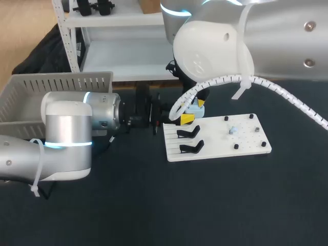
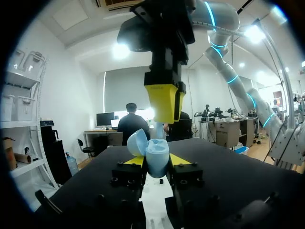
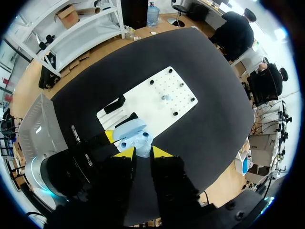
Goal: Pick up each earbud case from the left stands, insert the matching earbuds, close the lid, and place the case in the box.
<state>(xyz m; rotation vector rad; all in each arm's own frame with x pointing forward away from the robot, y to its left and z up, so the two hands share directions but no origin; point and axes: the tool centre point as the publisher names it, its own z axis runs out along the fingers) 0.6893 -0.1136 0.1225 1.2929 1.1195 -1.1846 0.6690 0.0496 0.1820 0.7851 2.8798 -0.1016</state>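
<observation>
**Left end effector** (image 2: 156, 161): clenched on the case (image 2: 155, 155). One yellow tip sits on each side of the lower shell. It is held level above the tabletop (image 1: 205, 205), at the far-left corner of the board (image 1: 215, 147).

**Case:** pale blue and rounded, held between the left tips. The lid (image 2: 137, 141) is hinged open and tilted away to one side. In the right wrist view the open shell faces up, directly ahead of the right tips.

**Right end effector** (image 2: 164, 102): pointing straight down, directly above the case. Its yellow end is just over the open shell. Whether it touches the case is unclear, but it is clenched.

**Board:** a white perforated plate lying flat on the tabletop, to the right of both end effectors.
- Two black stands (image 1: 188, 133) (image 1: 191, 147) are at its left end, one behind the other. Neither carries a case.
- Several small black pegs (image 1: 236, 146) are spread over its right half.
- One small pale item (image 1: 231, 129), possibly an earbud, is near the middle of that half, well apart from the case.

**Box** (image 1: 56, 84): grey with slotted walls, at the far left of the tabletop. It sits behind the left arm, well apart from the case.
</observation>
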